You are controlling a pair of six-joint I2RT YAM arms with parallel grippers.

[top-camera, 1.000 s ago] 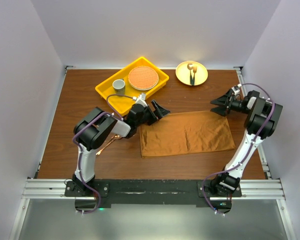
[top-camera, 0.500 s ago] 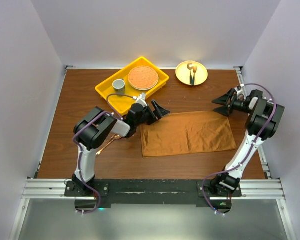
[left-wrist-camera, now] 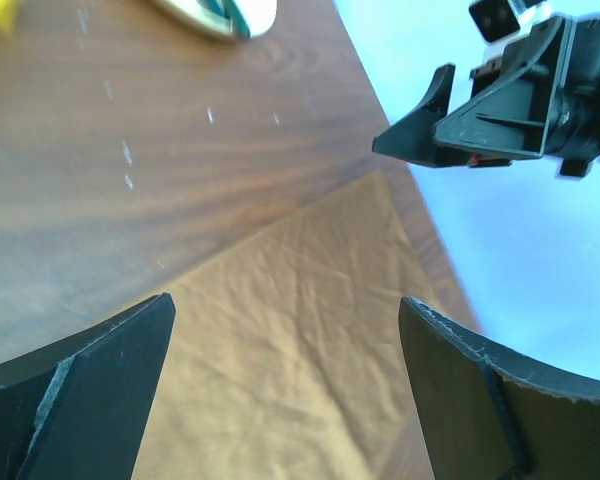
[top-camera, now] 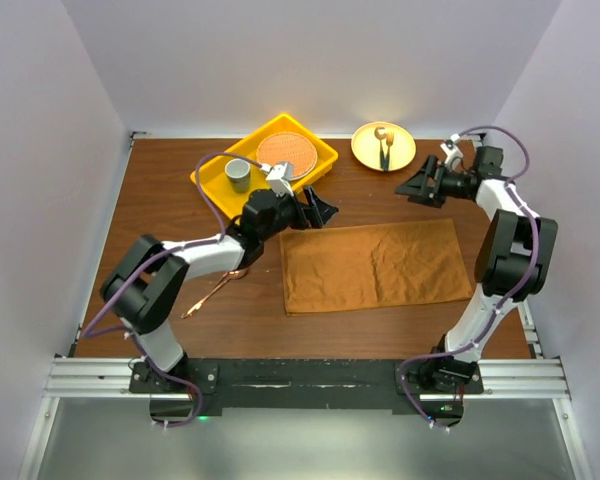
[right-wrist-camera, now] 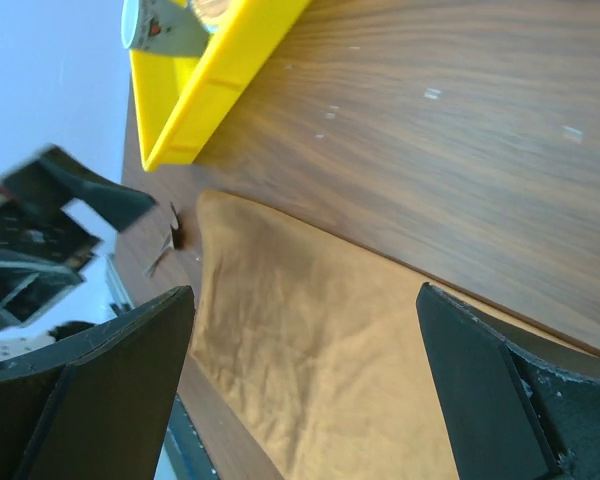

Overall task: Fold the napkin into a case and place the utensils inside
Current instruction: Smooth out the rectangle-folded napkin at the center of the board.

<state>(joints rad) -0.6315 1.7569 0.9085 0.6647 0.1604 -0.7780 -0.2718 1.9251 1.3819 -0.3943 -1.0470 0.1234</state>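
Left claw [top-camera: 322,211] and right claw [top-camera: 413,190] spread, empty, above far corners of napkin [top-camera: 373,265], flat on bench [top-camera: 160,200] between them. No case yet; spoon [top-camera: 210,294] lies out, back behind left claw.

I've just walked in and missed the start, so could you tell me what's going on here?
Two robot arms are working on a rust-brown napkin that lies flat on the table. The left hand and the right hand hover open near the napkin's far edge, one toward each end, holding nothing. The copper spoon lies on the table by the left arm, not yet wrapped.
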